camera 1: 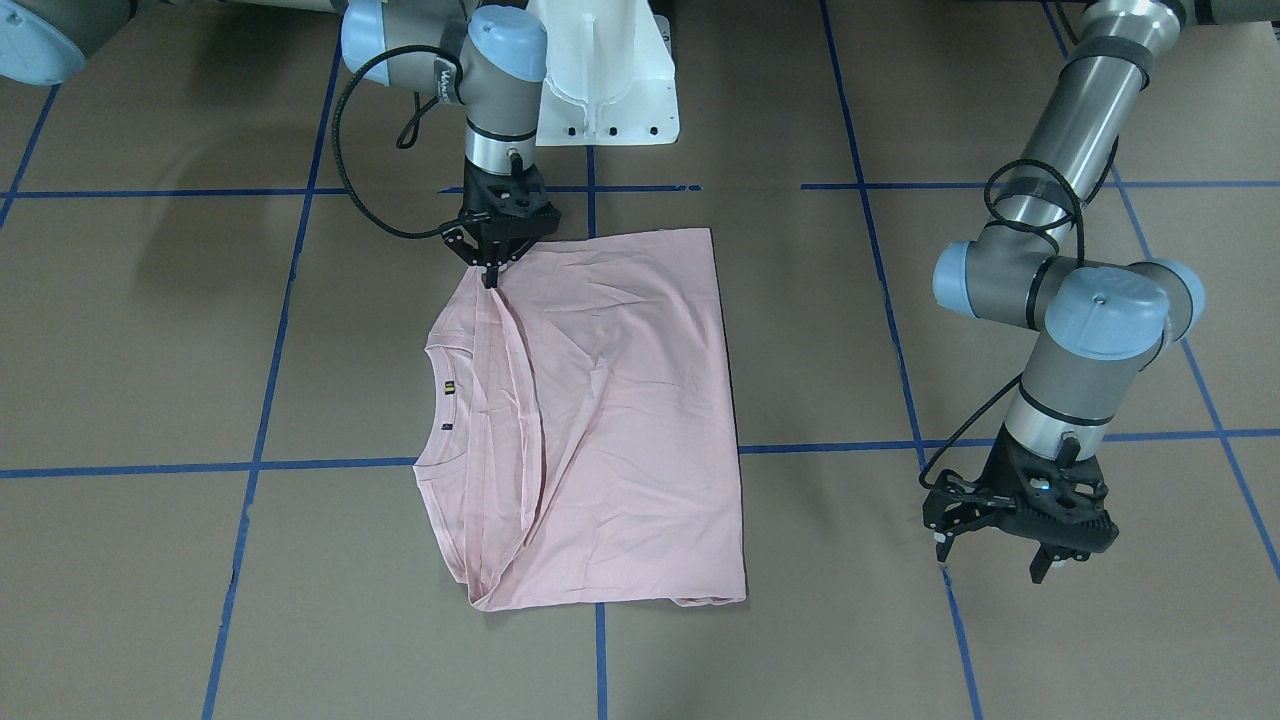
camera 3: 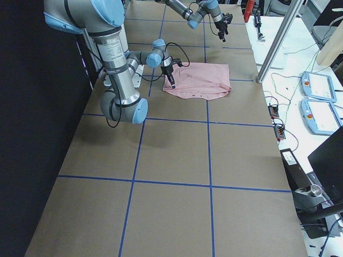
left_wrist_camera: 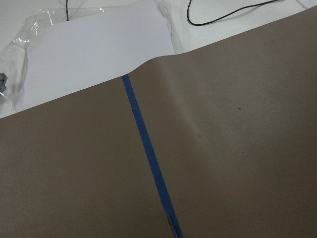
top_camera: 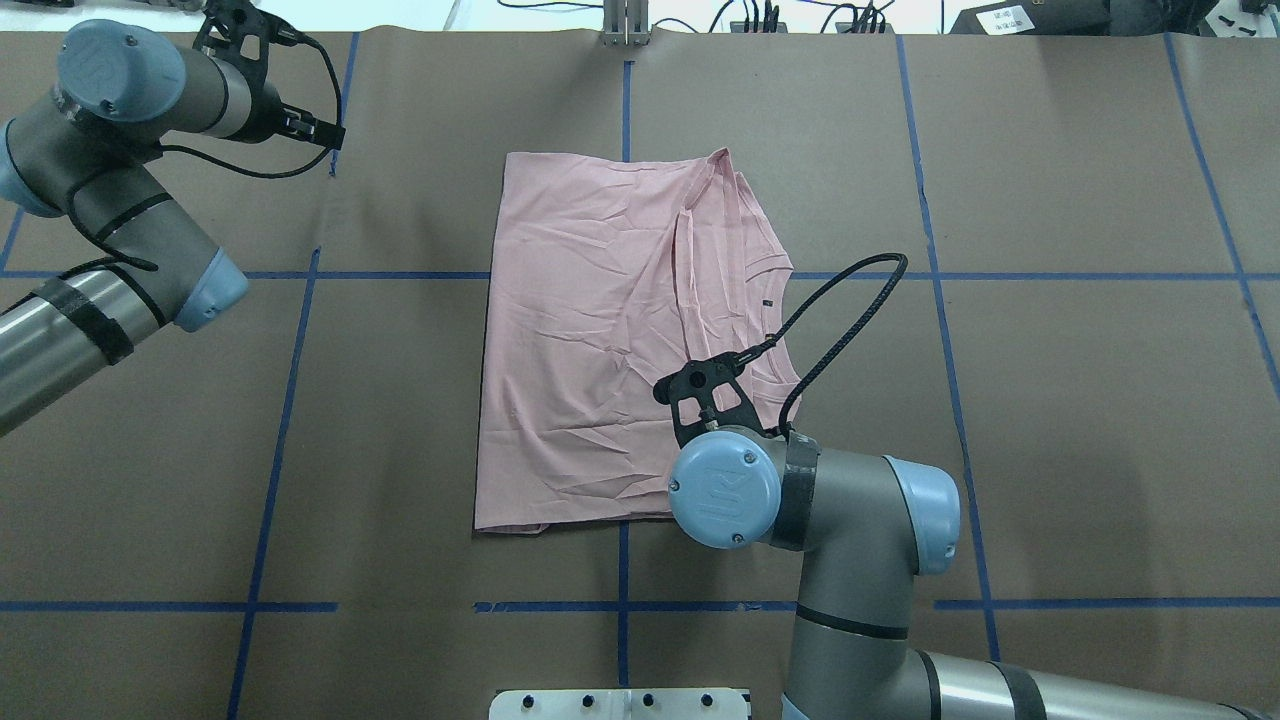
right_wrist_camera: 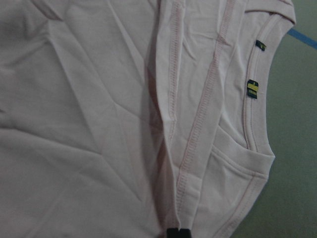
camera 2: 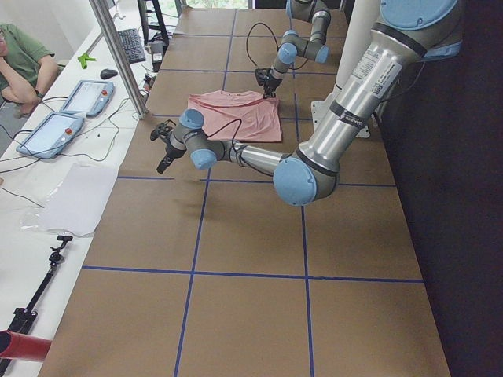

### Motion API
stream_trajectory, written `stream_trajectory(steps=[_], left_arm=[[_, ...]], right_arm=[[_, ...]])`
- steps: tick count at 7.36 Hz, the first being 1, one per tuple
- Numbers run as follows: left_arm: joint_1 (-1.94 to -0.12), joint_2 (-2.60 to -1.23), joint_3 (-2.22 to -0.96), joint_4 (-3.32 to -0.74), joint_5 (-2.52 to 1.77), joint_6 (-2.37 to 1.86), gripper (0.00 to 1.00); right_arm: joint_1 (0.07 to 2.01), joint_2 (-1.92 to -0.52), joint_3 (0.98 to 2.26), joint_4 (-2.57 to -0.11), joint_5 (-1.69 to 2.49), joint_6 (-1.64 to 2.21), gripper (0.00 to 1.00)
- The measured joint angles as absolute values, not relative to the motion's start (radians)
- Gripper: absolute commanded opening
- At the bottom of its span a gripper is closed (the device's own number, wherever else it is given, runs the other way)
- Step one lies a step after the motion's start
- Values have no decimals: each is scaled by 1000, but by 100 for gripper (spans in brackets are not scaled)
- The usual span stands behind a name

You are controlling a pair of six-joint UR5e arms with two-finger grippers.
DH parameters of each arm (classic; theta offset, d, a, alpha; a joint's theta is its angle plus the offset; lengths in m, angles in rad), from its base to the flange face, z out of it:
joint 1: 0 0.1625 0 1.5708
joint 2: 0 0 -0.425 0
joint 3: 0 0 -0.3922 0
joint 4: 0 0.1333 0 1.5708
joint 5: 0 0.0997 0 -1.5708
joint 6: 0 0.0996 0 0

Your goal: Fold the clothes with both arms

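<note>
The pale pink T-shirt (camera 1: 620, 420) lies flat on the brown table, plain side up, with its sides folded in. Its round collar (camera 1: 440, 400) points to the robot's right; the print is hidden. My right gripper (camera 1: 490, 272) is shut on a folded edge of the shirt at the corner nearest the robot's base. In the right wrist view the shirt (right_wrist_camera: 99, 124) fills most of the frame, with one black fingertip (right_wrist_camera: 177, 233) on its seam. In the overhead view the shirt (top_camera: 590, 330) shows, but the wrist hides the right fingertips. My left gripper (camera 1: 995, 558) is open and empty, well off the shirt.
The white pedestal base (camera 1: 610, 80) stands just behind the shirt. Blue tape lines (camera 1: 600, 640) cross the table. The left wrist view shows the table's far edge with a white sheet (left_wrist_camera: 94, 44) beyond it. An operator (camera 2: 20, 59) sits at a side desk with tablets (camera 2: 51, 129).
</note>
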State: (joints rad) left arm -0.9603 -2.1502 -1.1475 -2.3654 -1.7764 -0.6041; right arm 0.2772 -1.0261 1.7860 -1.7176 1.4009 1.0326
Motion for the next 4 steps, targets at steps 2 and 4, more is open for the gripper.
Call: stream_trajectory(steps=[2, 4], left_arm=[[-959, -2149, -1147, -2365, -1776, -603, 100], [-958, -2149, -1147, -2367, -1776, -604, 100]], right_arm=[[271, -1063, 1808, -1717, 1390, 1039, 6], [265, -1105, 1851, -1717, 1388, 1040, 100]])
